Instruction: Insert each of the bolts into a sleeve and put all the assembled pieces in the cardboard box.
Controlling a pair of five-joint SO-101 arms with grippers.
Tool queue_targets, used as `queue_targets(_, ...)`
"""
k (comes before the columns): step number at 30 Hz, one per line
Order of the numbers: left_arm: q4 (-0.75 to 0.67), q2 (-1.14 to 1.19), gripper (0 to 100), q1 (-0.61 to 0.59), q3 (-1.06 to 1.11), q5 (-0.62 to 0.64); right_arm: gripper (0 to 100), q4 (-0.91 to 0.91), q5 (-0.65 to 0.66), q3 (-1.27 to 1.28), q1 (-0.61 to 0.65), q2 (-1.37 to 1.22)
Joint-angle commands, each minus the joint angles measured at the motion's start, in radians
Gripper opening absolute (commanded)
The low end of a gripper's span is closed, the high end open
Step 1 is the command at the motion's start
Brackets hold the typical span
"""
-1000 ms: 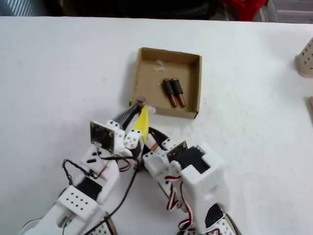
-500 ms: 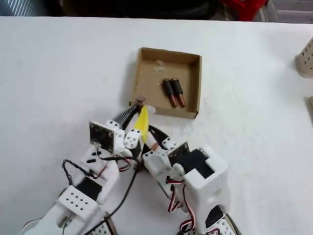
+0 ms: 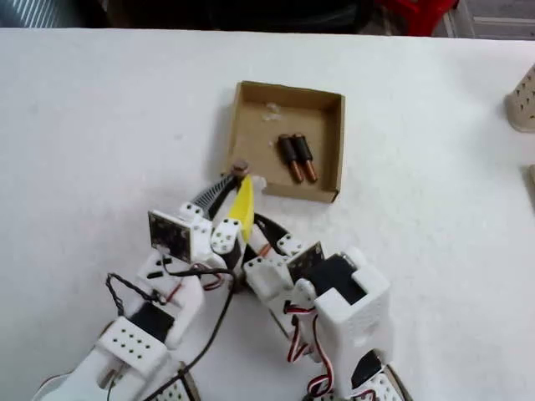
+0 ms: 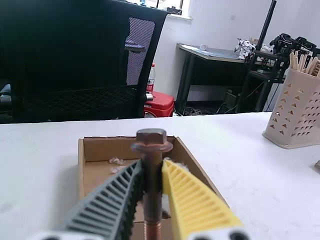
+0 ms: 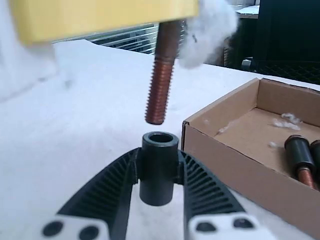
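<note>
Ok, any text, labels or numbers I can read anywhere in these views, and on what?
No text can be read.
On the box: none.
On the bolt and sleeve: none.
On the bottle in the room behind: label too small to read.

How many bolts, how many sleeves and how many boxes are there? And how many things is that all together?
cardboard box: 1
bolt: 3, one in the left gripper, two boxed
sleeve: 3, one in the right gripper, two boxed
Total: 7
</note>
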State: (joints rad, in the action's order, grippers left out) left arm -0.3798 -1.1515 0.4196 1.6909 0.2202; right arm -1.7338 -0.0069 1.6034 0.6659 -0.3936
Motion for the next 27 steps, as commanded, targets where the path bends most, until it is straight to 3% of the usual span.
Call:
queue_targets(1, -0.038, -0.027, 2, 0.001, -0.005, 0.008, 1.6, -0.024, 0.012, 0.006, 0.004, 0.039)
queue_targets(4, -0.063, 0.025, 2, 0.001, -0.009, 0.008, 1.6, -0.024, 0.012, 0.006, 0.004, 0.039)
queue_targets(9, -0.307, 0.295, 2, -0.004, -0.048, 0.005, 1.6, -0.024, 0.012, 0.006, 0.002, 0.039)
queue_targets(15, -0.503, 0.515, 2, -0.007, -0.071, 0.005, 1.6, -0.024, 0.012, 0.006, -0.002, 0.039)
queue_targets(22, -0.483, 0.42, 2, -0.001, -0.014, 0.011, 1.6, -0.024, 0.012, 0.006, -0.002, 0.039)
queue_targets(27, -0.292, 0.298, 2, 0.002, -0.012, 0.012, 1.6, -0.024, 0.012, 0.006, -0.018, 0.039)
